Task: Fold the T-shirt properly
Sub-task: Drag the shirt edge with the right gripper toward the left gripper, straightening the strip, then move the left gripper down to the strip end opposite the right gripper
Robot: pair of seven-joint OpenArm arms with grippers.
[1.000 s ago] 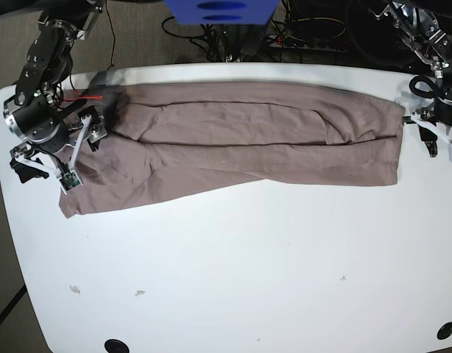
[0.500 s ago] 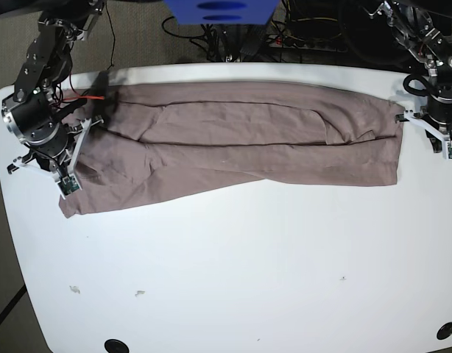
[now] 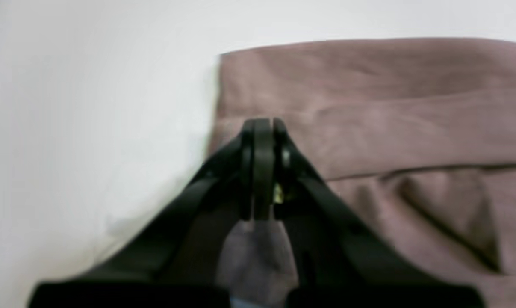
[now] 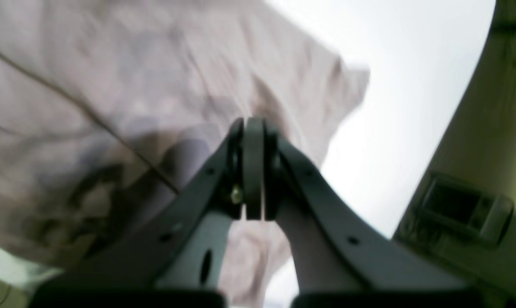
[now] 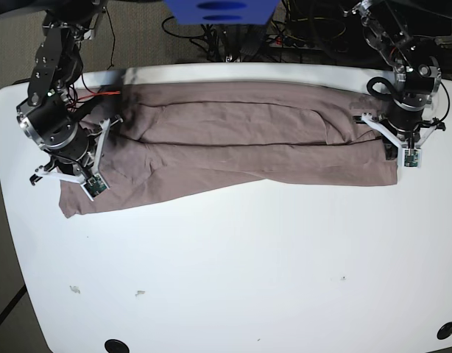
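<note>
Broadly, a white table (image 5: 233, 272) fills the base view, and the T-shirt (image 5: 233, 143) lies along its far half as a long, folded, wrinkled band running side to side, one layer lapped over another with a slanting lower edge. At each end of the band sits an arm. The right gripper (image 5: 73, 163) hangs over the end of the cloth on that view's left, above a loose corner that reaches toward the table's near side. Its wrist view shows the right gripper (image 4: 252, 128) with its jaws pressed together, nothing visibly between them, the cloth blurred below. The left gripper (image 5: 397, 143) is over the squared end on the view's right. From its wrist camera the left gripper (image 3: 262, 128) also has its jaws closed flat against each other, just inside the shirt's straight edge, with no fabric seen pinched.
</note>
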